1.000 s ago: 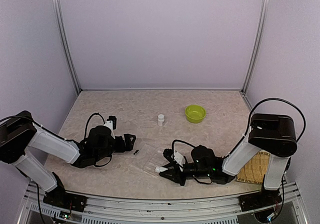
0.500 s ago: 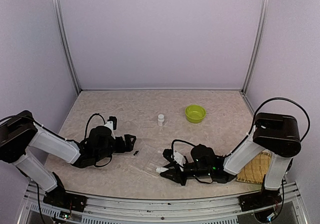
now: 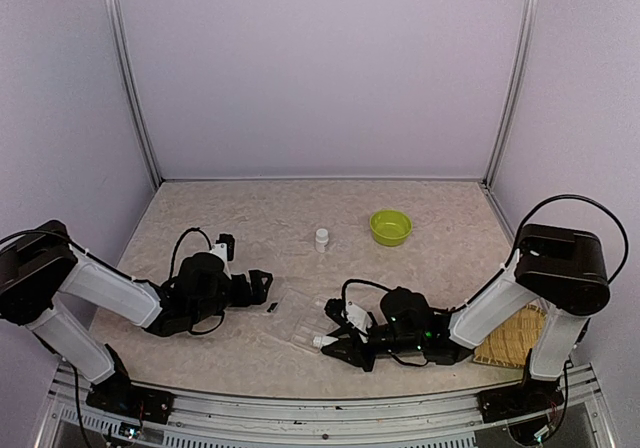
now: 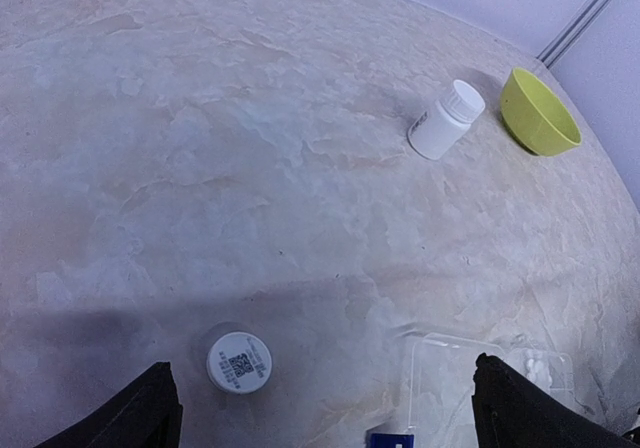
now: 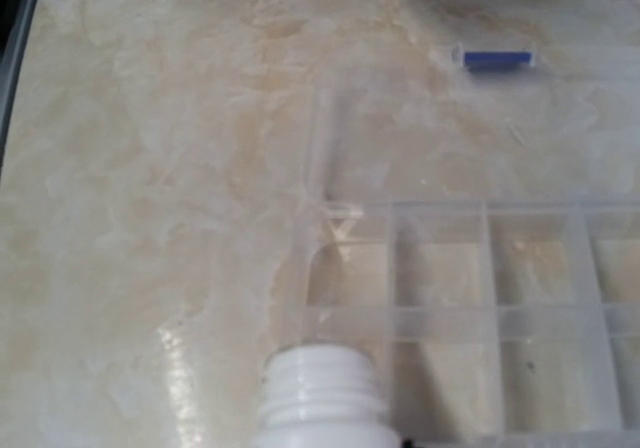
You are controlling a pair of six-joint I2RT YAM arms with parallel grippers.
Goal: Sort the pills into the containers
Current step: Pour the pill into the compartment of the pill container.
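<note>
The containers are the compartments of a clear plastic pill box (image 3: 297, 318) (image 5: 490, 278) (image 4: 470, 373) lying open on the table between the arms. My right gripper (image 3: 336, 341) is shut on an uncapped white bottle (image 3: 321, 340) (image 5: 320, 403), held on its side with its mouth at the box's near right corner. A few small pale pills (image 4: 535, 366) lie in one compartment. My left gripper (image 3: 260, 286) (image 4: 325, 393) stands open just left of the box, with nothing between its fingers. A loose white cap (image 4: 239, 361) lies on the table between its fingertips.
A second white bottle (image 3: 321, 239) (image 4: 446, 119), capped, stands behind the box, with a lime-green bowl (image 3: 390, 227) (image 4: 538, 111) to its right. The box's blue latch (image 5: 495, 58) (image 4: 390, 438) lies by the left gripper. A bamboo mat (image 3: 510, 336) sits at the near right.
The right arm's elbow has drifted slightly to the right. The bottle, the box and the left arm have stayed where they were.
</note>
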